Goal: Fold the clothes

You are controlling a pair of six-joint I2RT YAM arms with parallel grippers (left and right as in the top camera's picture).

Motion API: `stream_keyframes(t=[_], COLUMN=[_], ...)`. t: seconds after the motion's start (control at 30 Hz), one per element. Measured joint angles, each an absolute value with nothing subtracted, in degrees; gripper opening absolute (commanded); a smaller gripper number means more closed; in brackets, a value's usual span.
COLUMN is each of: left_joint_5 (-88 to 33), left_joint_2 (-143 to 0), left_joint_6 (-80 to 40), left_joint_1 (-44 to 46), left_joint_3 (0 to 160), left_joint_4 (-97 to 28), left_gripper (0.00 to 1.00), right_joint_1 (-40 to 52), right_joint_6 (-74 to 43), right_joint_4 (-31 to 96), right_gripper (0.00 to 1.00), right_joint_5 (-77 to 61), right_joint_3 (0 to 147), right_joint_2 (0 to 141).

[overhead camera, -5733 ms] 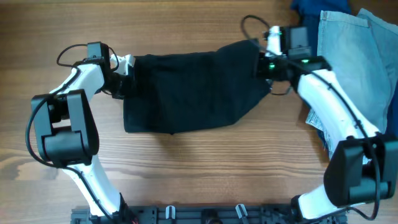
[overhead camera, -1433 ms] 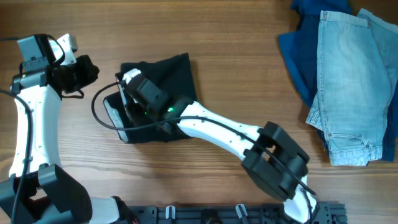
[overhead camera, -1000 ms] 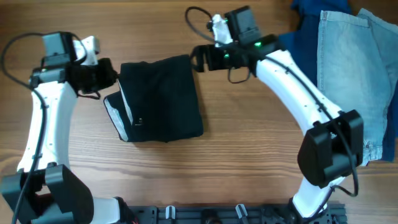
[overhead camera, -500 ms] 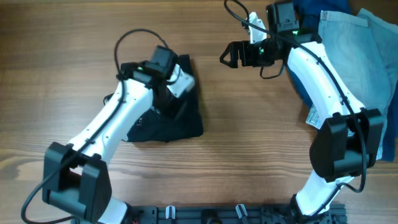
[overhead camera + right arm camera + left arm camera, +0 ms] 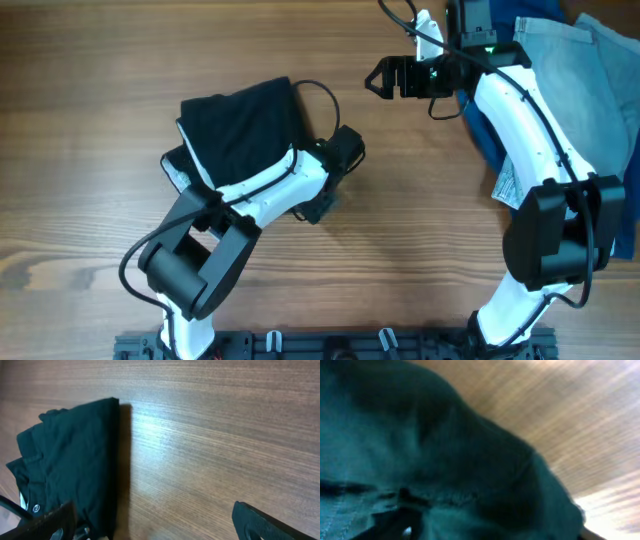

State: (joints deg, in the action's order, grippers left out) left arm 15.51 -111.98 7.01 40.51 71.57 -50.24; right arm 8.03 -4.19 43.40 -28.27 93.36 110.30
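Note:
The black garment [image 5: 240, 130] lies folded into a small bundle at the left centre of the table, with a grey inner edge showing at its left. My left gripper [image 5: 322, 205] is just off its right edge. In the left wrist view the black cloth [image 5: 445, 460] fills most of the frame, and the left gripper [image 5: 485, 532] is open. My right gripper [image 5: 378, 78] hovers open over bare wood, right of the bundle. The right wrist view shows the right gripper [image 5: 155, 525] with nothing between its fingers and the black garment [image 5: 70, 470] to the left.
Light blue jeans [image 5: 560, 130] lie piled at the far right on a dark blue garment [image 5: 478, 110], partly under the right arm. A cable loops from the left wrist [image 5: 315, 95] beside the bundle. The arm bases stand at the table's front edge.
My left arm has swung from on top of the black bundle to its right edge and let go of the cloth. The bundle shifted slightly. The right gripper drifted a little up and right.

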Motion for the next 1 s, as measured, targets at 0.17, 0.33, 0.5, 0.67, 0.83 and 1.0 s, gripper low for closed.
stream_keyframes(t=[0.17, 0.33, 0.5, 0.67, 0.83, 1.0], left_joint_5=[24.9, 27.5, 26.3, 21.5, 16.9, 17.2], left_joint_2=[-112.7, -112.8, -113.2, -115.6, -119.0, -115.1], left_joint_6=[5.4, 4.6, 7.3, 9.2, 10.1, 11.4], left_joint_1=[38.6, 25.9, 13.3, 3.7, -0.1, 1.8], left_joint_3=[71.5, 71.5, 71.1, 71.1, 71.1, 71.1], left_joint_4=[-41.1, -29.5, -13.7, 0.1, 2.7, -0.2], left_gripper=[0.04, 0.04, 0.04, 0.04, 0.81, 1.0], right_joint_1=[8.0, 8.0, 8.0, 8.0, 8.0, 8.0], right_joint_6=[-4.2, -4.2, -4.2, -4.2, -5.0, -5.3], right_joint_4=[42.1, 41.4, 41.0, 41.1, 40.3, 40.1], right_gripper=[1.0, 1.0, 1.0, 1.0, 1.0, 1.0], right_joint_5=[-28.3, -28.3, -28.3, -28.3, -28.3, -28.3], right_joint_3=[93.4, 93.4, 93.4, 93.4, 93.4, 93.4], right_joint_2=[110.3, 110.3, 110.3, 110.3, 110.3, 110.3])
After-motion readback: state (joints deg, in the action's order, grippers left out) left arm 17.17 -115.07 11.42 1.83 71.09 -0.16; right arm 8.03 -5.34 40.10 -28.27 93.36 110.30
